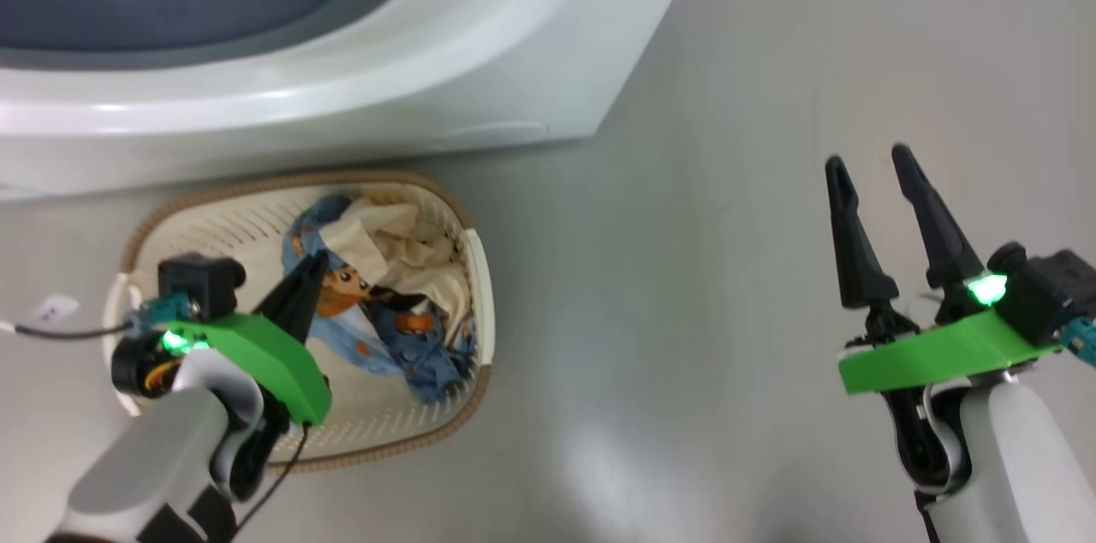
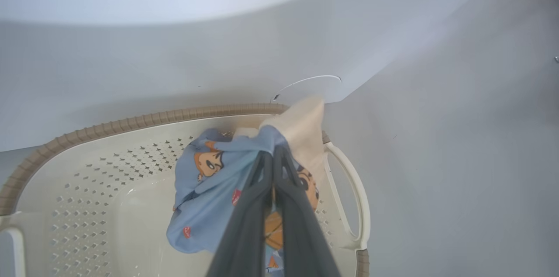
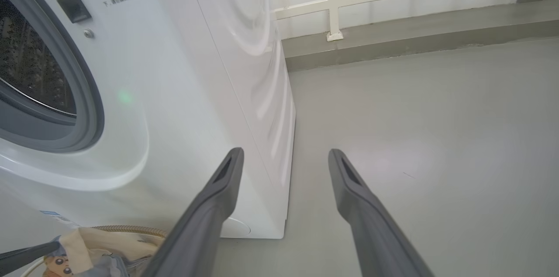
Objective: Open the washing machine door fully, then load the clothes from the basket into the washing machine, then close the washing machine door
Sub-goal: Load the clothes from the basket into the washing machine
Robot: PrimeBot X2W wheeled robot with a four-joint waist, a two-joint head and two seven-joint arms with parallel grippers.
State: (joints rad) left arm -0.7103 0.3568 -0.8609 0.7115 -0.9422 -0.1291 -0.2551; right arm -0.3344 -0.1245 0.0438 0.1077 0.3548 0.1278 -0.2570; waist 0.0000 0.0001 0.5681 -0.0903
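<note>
Left end effector (image 2: 273, 153): clenched on the blue printed clothes (image 1: 402, 303), inside the basket (image 1: 342, 180).
Right end effector (image 1: 867, 158): released, fingers spread, over the floor (image 1: 685, 286), well apart at the basket's 3 o'clock.
Basket edge: 12 o'clock rim just beside the washing machine (image 1: 360, 98) base.
Clothes: heaped against the basket's 3 o'clock wall.
Open room: floor runs wide toward 3 o'clock past the machine's corner.

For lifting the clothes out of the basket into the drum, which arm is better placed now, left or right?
Left. The left jaws are shut on the clothes inside the basket, in front of the washing machine. The right jaws stand open over bare floor, holding nothing.
</note>
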